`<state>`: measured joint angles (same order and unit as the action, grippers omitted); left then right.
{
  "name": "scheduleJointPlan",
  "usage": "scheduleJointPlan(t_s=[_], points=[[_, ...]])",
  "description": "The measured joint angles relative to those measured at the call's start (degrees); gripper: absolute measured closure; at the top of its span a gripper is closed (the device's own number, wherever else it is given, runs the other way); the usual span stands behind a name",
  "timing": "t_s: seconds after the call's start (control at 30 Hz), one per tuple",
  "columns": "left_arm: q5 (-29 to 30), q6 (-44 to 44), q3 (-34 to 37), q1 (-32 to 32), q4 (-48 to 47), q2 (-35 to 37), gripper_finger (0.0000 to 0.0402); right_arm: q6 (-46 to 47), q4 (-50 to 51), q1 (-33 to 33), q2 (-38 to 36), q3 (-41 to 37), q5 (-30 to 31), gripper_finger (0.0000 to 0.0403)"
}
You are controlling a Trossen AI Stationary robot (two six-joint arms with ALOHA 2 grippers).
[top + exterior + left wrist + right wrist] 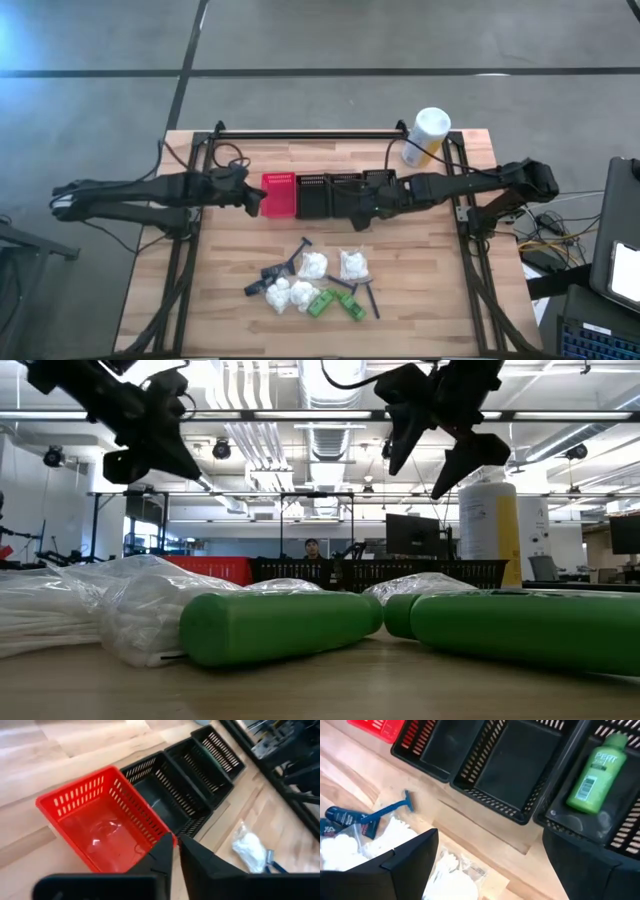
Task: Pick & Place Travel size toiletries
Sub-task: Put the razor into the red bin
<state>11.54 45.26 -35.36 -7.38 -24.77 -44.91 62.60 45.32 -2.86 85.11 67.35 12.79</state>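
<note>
A green bottle (596, 774) lies inside the black basket (580, 827) at the end of the row farthest from the red basket (279, 195), so I judge one drop is just done and the step in hand is going back for the next piece. The rest of the toiletries sit in a loose pile (312, 283) on the table, well apart from the red basket, on the side away from the white-and-yellow canister (427, 136): white wrapped bundles (313, 265), two green bottles (333, 303) and blue razors (372, 813).

My right gripper (490, 857) hangs above the black baskets, a few baskets along from the red one, its fingers spread wide with nothing between them. My left gripper (176, 845) hovers just over the near corner of the red basket, fingers almost together and holding nothing. Only glare shows on the red basket's floor; it is empty.

Next, I think the right arm must swing away from the row toward the pile, come down over one piece that lies a little clear of its neighbours, and close on that alone. The bundles touch each other, so catching two at once is the risk.
</note>
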Motion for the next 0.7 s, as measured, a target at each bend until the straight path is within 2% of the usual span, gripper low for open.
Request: scheduleJointPlan(t_s=[0.17, 0.27, 0.47, 0.7], points=[[-0.56, 2.58, -0.05, 0.05, 5.28, -3.0, 0.0306, -5.45, 2.96, -0.67, -0.81, -0.02, -3.58, 0.0039], [-1.21, 3.29, -0.66, 0.33, 6.79, -5.09, 0.029, -8.75, 6.32, -1.4, -1.81, -0.02, -3.6, 0.0046], [-0.97, 4.5, -4.05, 1.89, 6.72, -10.55, 0.0293, -10.62, 12.93, -2.3, -4.32, -0.22, 0.48, 0.0066], [0.23, 2.31, -10.85, 5.2, 3.41, -16.47, 0.0296, -10.8, 14.17, -2.53, -7.73, -1.27, 5.59, 0.0088]])
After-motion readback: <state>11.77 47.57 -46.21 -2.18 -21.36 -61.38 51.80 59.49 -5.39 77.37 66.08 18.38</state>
